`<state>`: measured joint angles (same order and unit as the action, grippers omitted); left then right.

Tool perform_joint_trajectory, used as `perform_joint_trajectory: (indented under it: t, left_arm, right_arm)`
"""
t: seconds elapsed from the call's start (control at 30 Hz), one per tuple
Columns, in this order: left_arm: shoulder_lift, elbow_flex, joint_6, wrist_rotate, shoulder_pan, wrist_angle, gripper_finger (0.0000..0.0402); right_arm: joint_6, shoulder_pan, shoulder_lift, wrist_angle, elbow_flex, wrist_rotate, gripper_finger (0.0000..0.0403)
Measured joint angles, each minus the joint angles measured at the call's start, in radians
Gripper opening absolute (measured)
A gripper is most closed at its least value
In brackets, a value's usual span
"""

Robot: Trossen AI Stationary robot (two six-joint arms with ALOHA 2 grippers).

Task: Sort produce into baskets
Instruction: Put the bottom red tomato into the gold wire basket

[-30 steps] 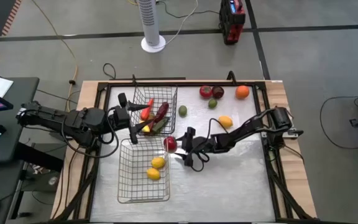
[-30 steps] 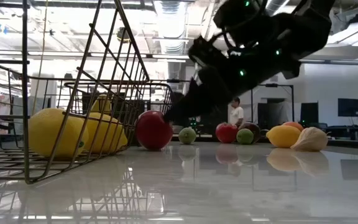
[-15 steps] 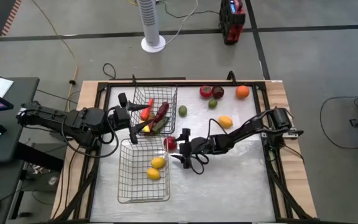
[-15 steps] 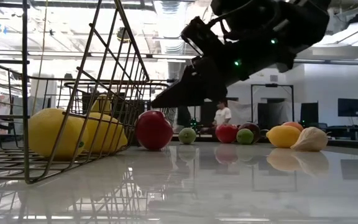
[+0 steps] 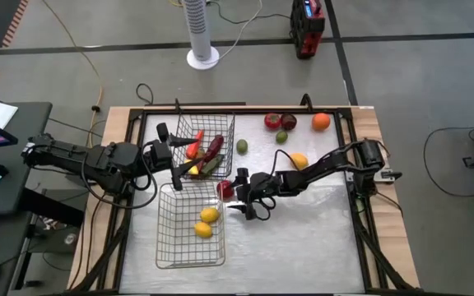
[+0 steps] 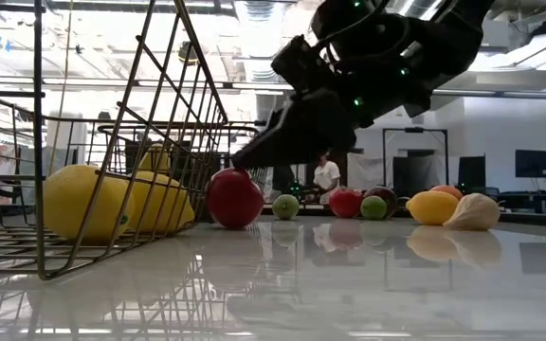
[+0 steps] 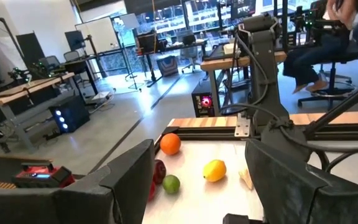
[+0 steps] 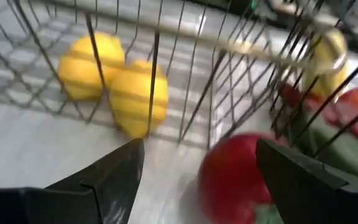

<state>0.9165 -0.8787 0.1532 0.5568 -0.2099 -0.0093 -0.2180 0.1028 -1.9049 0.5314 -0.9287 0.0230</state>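
Silver wire mesh forms two baskets on the white table's left half. The far basket holds a carrot, a dark red pepper and green vegetables. The near basket holds two yellow lemons.

A red tomato lies on the table, just right of the baskets, by the near basket's far right corner. The right arm stretches low from the table's right edge toward the left, its forearm nearly flat. The right gripper hangs just beside the tomato, released: its two fingers are spread wide and hold nothing. In the low view the dark fingertip points down just above the tomato, and whether they touch cannot be told.

The left arm reaches in from the left edge. The left gripper waits over the far basket's left side, its fingers apart and empty.

Other produce sits well apart toward the far right: a green lime, a second tomato, an apple, another lime, an orange and a lemon.

No writing or label can be read anywhere.
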Motion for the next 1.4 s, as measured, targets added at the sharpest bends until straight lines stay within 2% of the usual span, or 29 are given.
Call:
perform_joint_trajectory:
  t: [0.13,0.3,0.5,0.7,0.93,1.17,1.4]
  left_arm:
    - [0.000,0.000,0.000,0.000,0.000,-0.001,0.0242]
    - [0.000,0.000,0.000,0.000,0.000,-0.009,0.0242]
    - [0.000,0.000,0.000,0.002,0.001,-0.001,0.0242]
    - [0.000,0.000,-0.005,0.003,0.001,0.003,0.0242]
    - [0.000,0.000,-0.006,0.005,0.001,-0.006,0.0242]
    - [0.008,0.000,-0.017,0.001,0.001,-0.005,0.0242]
    - [0.038,0.000,-0.006,0.006,0.003,0.026,0.0242]
  right_arm:
    - [0.023,0.003,0.009,-0.104,-0.003,0.001,0.0327]
    - [0.100,0.029,0.059,-0.417,0.005,0.007,0.0316]
    - [0.177,0.060,0.198,-0.617,0.001,0.166,0.0311]
    - [0.218,0.070,0.236,-0.490,-0.003,0.190,0.0311]
    - [0.205,0.167,0.106,-0.240,-0.002,0.157,0.0311]
    - [0.191,0.234,0.003,-0.149,-0.013,0.213,0.0311]
    - [0.170,0.232,0.028,-0.161,-0.015,0.272,0.0311]
